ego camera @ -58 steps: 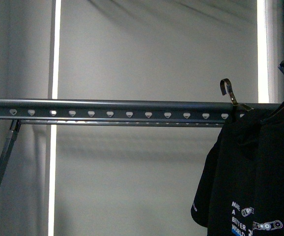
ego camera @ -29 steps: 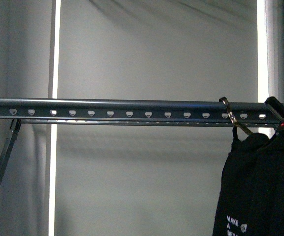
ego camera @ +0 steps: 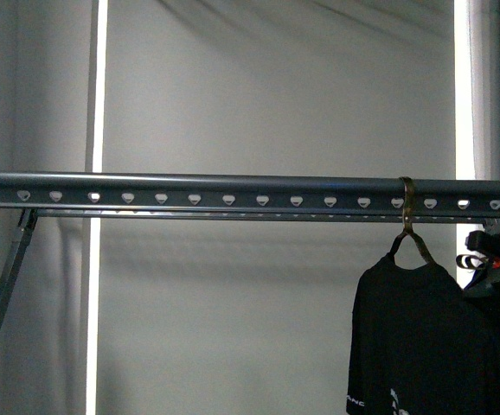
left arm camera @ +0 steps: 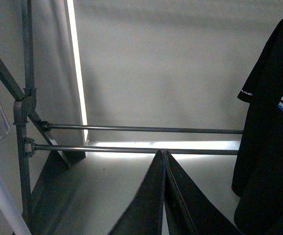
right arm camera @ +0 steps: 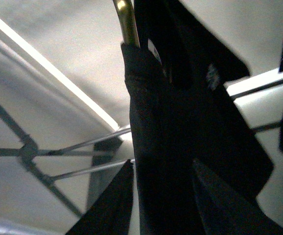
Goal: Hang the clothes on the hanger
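Since the earlier frames the bronze hook (ego camera: pixel 406 203) has come down over the rack rail (ego camera: pixel 233 192) and the black T-shirt (ego camera: pixel 423 337) is now hanging lower and straighter beneath it, toward four o'clock in the front view. The hook is wrapping the rail between two of its small shield-shaped holes — the shirt's collar is sitting just under the wire shoulders.

The right gripper (right arm camera: pixel 163 205) is staying close to the shirt: in its wrist view the two dark fingers (right arm camera: pixel 109 205) are spreading apart with the black cloth running between them, though whether they are actually pinching it I cannot tell. In the front view its dark body is showing at three o'clock, just beside the shirt's shoulder.

The left gripper (left arm camera: pixel 164 196) is pointing at the rack's lower crossbars (left arm camera: pixel 141 149) with its jaws pressed together — nothing between them. The shirt's sleeve and white chest lettering are showing near the edge of that view.

A slanted support leg (ego camera: pixel 3 294) is descending from the rail toward eight o'clock.
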